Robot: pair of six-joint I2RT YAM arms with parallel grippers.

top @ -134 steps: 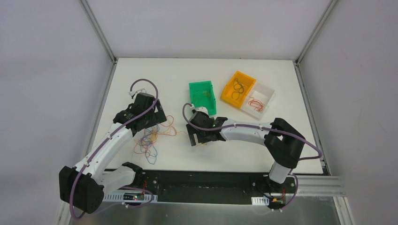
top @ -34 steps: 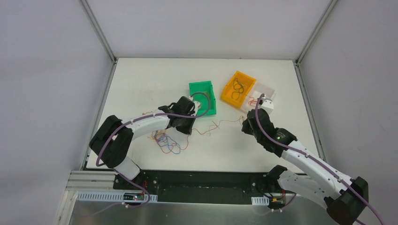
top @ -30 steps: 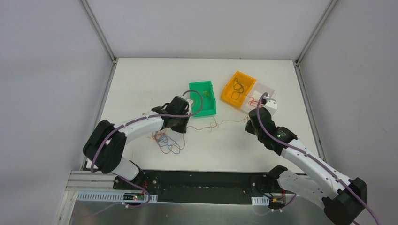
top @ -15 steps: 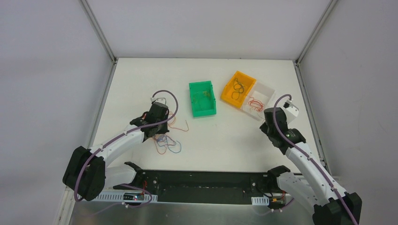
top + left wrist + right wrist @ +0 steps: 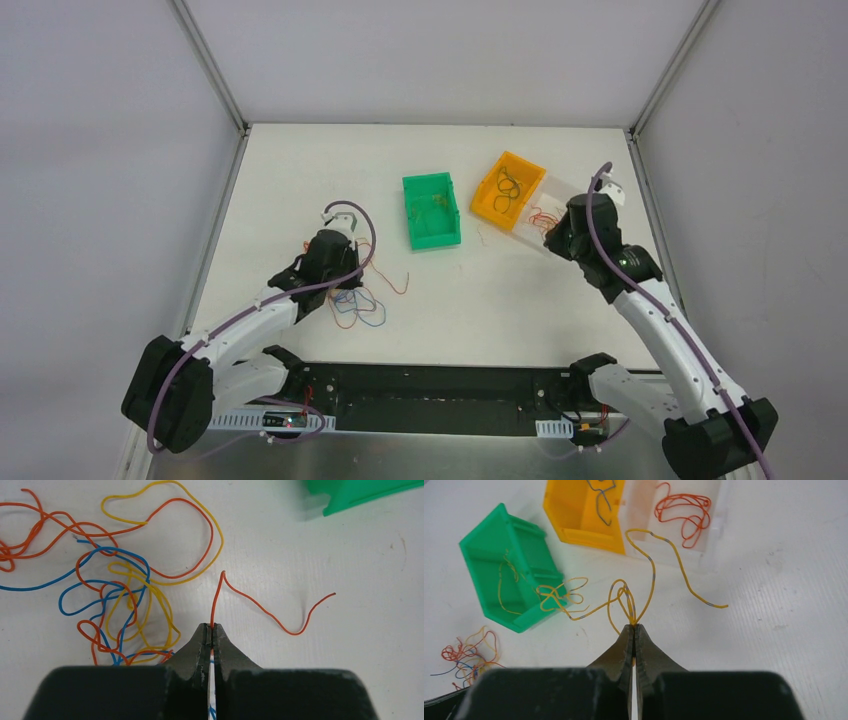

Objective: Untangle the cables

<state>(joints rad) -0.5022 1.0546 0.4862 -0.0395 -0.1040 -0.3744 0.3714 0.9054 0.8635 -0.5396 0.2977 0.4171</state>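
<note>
A tangle of orange, blue and yellow cables (image 5: 115, 600) lies on the white table, also seen under the left arm in the top view as the tangle (image 5: 355, 305). My left gripper (image 5: 212, 628) is shut on one orange-red cable (image 5: 260, 609), which curves off to the right of the tangle. My left gripper (image 5: 350, 287) sits at the tangle's upper edge. My right gripper (image 5: 634, 626) is shut on a looped yellow cable (image 5: 653, 570) with grey marks, lifted off the table. My right gripper (image 5: 549, 240) hovers by the clear bin.
Three bins stand mid-table: a green bin (image 5: 410, 215) with thin yellow strands, an orange bin (image 5: 483, 205) with dark cables, and a clear bin (image 5: 575, 192) with red cables. The green bin's corner (image 5: 360, 497) shows at the top right of the left wrist view.
A strand was stretched between both grippers. The left arm pulled back left to the tangle with the orange-red cable. The right arm swung right towards the clear bin with the yellow one.
</note>
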